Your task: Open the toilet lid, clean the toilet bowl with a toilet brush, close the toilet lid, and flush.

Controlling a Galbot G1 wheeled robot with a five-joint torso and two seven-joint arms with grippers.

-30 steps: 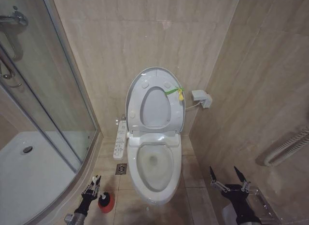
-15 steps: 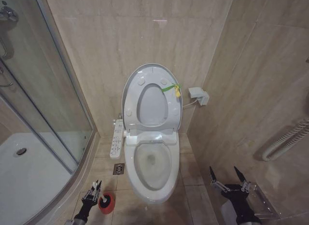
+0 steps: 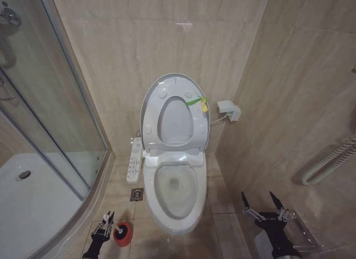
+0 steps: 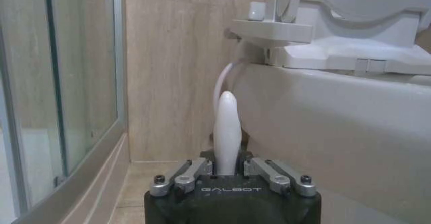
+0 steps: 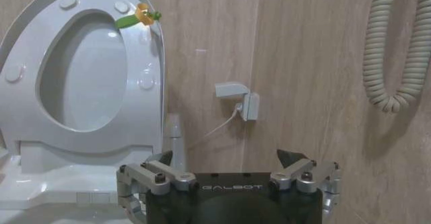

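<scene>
Gripping one toilet brush (image 4: 227,128), left gripper (image 3: 103,225) closed, right gripper (image 3: 261,204) open, one toilet lid (image 3: 177,111) raised

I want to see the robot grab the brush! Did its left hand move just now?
Yes. In the head view the left gripper has slid toward the robot beside the red holder, which stayed put by the toilet bowl.

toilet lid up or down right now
Up. The toilet lid stands raised against the back wall, its green-and-yellow tag on the edge, leaving the toilet bowl uncovered.
</scene>
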